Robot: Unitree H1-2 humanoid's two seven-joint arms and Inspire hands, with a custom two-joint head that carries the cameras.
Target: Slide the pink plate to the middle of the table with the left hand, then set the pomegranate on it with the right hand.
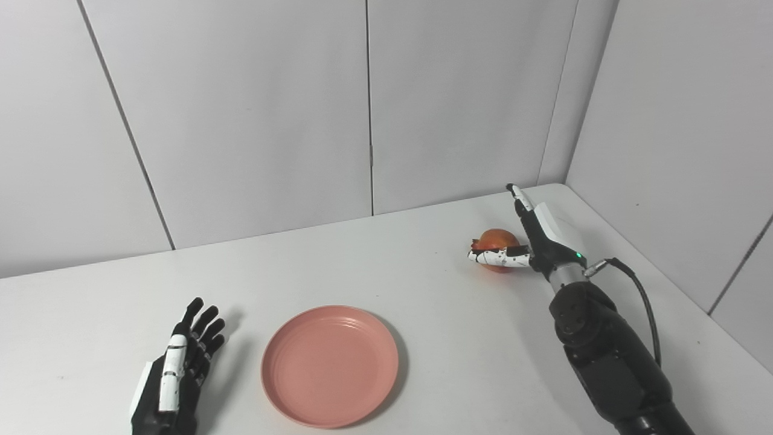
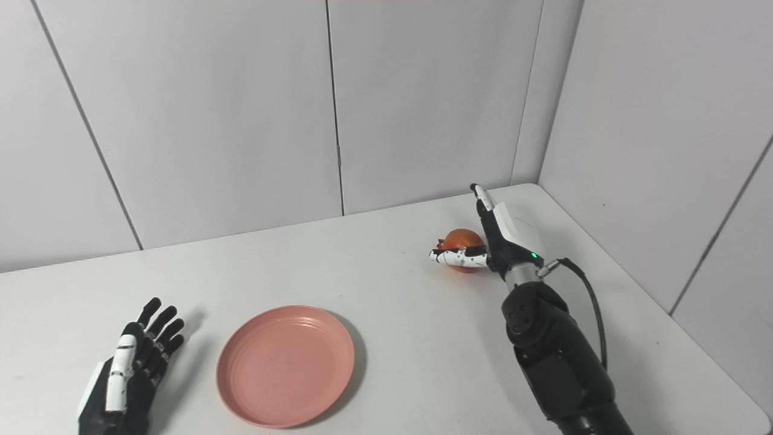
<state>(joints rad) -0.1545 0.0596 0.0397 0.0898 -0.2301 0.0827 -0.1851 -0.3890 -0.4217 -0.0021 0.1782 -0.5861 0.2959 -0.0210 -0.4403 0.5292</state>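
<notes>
A: What does the pink plate (image 1: 330, 365) look like?

B: Round and shallow, matte salmon-pink with faint concentric rings in its well and a low raised rim. It looks like plastic. It lies flat on the white table (image 1: 416, 284), toward the near edge, close to the middle from side to side.

A: And the left hand (image 1: 176, 374)?

B: It rests just left of the plate, apart from it. The fingers are glossy black, segmented, spread and fairly straight, holding nothing. A white strip runs along the thumb side.

A: Where is the pomegranate (image 2: 461, 240)?

B: Far right of the table, near the back corner, well apart from the plate. It is a rounded fruit, orange-red with a smooth skin and a small dark crown sticking out on its left side. It sits on the tabletop.

A: Is the right hand (image 2: 490, 244) gripping it?

B: It is at the fruit. The white, black-speckled thumb lies across the front of the pomegranate, while the other fingers point up and away behind it, straight. So the hand cups it loosely; whether it presses firmly, I cannot tell.

A: The arm?

B: Chunky black casing with a bare metal wrist ring, a white shell on the back of the hand with a green light, and a black cable (image 1: 640, 299) looping out beside it.

A: The surroundings?

B: Plain, smooth pale wall panels (image 1: 241, 109) with thin dark seams.
</notes>
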